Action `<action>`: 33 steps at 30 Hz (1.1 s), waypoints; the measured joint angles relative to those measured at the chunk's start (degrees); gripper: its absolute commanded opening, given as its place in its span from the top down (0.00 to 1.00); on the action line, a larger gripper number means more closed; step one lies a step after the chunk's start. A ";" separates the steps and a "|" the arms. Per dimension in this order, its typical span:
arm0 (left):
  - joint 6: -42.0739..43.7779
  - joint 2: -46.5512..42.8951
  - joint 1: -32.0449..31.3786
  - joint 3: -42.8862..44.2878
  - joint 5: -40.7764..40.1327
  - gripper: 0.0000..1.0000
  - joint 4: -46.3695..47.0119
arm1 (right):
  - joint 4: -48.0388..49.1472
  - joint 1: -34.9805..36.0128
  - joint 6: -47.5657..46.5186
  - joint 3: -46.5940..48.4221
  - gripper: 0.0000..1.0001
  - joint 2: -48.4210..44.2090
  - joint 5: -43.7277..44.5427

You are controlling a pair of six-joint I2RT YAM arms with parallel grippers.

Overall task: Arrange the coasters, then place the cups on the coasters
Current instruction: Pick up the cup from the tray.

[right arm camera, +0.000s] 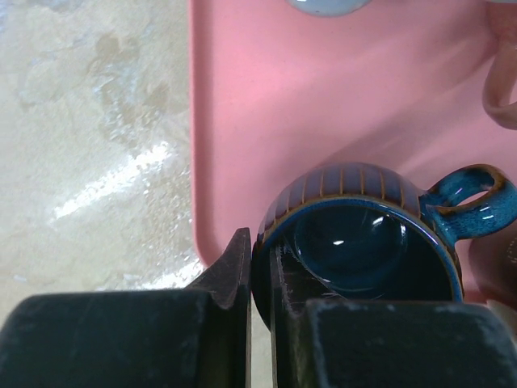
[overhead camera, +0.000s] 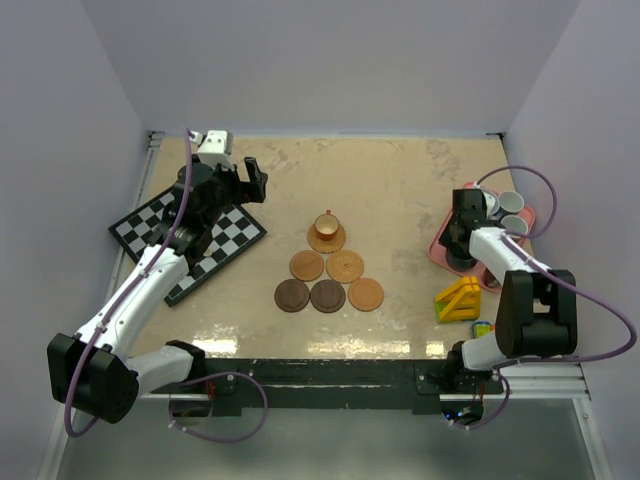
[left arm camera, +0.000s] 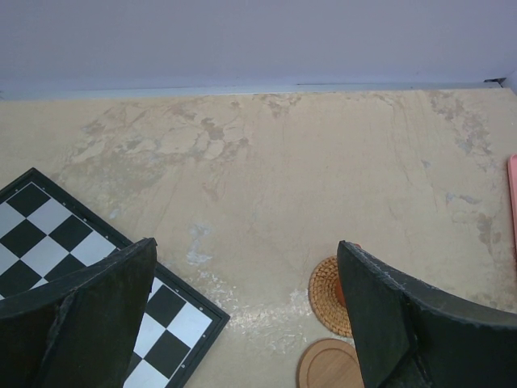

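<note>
Six coasters lie in a triangle at mid-table: one on top (overhead camera: 327, 240), two orange-tan below it (overhead camera: 307, 265) (overhead camera: 345, 265), then two dark brown (overhead camera: 292, 295) (overhead camera: 328, 295) and one orange-tan (overhead camera: 366, 294). An orange-tan cup (overhead camera: 326, 224) stands on the top coaster. My right gripper (right arm camera: 260, 267) is shut on the rim of a dark blue cup (right arm camera: 363, 242), one finger inside it and one outside, on the pink tray (right arm camera: 242, 97). Pale cups (overhead camera: 511, 201) stand at the tray's back. My left gripper (left arm camera: 246, 315) hangs open and holds nothing, left of the woven coaster (left arm camera: 325, 295).
A black-and-white checkerboard (overhead camera: 190, 240) lies at the left, under the left arm. A yellow wedge-shaped object (overhead camera: 460, 300) and a small coloured piece (overhead camera: 482, 328) sit in front of the tray (overhead camera: 440, 250). Walls enclose the table on three sides.
</note>
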 measured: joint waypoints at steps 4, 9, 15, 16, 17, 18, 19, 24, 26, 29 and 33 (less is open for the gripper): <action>0.00 0.00 0.00 0.00 0.11 0.02 0.00 | -0.61 0.13 -2.03 0.00 1.00 -3.32 -2.23; 0.00 0.00 0.00 0.00 0.17 0.02 0.00 | -0.09 0.26 -5.18 0.02 1.00 -8.20 -5.73; 0.00 0.00 0.00 0.00 0.24 0.02 0.00 | 0.55 0.70 -9.38 0.02 1.00 -9.77 -10.73; 0.00 0.00 0.00 0.00 0.24 0.02 0.02 | 0.61 0.87 -10.29 0.04 1.00 -9.81 -11.82; 0.00 0.00 0.00 0.00 0.31 0.02 0.02 | 0.59 1.09 -10.97 0.13 1.00 -9.86 -12.63; 0.00 0.00 0.00 0.00 0.39 0.02 0.02 | 0.52 1.44 -12.00 0.37 1.00 -9.88 -13.55; 0.00 0.00 0.00 0.00 0.55 0.02 0.02 | 0.31 2.05 -13.11 0.81 1.00 -9.86 -14.45; 0.04 0.00 0.00 0.00 1.49 0.02 0.15 | -0.50 9.88 -18.91 5.57 1.00 -9.84 -16.13; 0.11 0.02 0.00 0.00 1.62 0.02 0.31 | -0.44 14.51 -20.79 8.15 1.00 -9.77 -16.92; 0.15 0.20 0.07 0.00 1.64 0.02 0.42 | -0.02 19.78 -22.56 11.50 1.00 -9.62 -19.61; 0.15 0.68 0.81 0.00 1.75 0.02 0.37 | -0.33 26.03 -23.74 15.50 1.00 -9.11 -21.97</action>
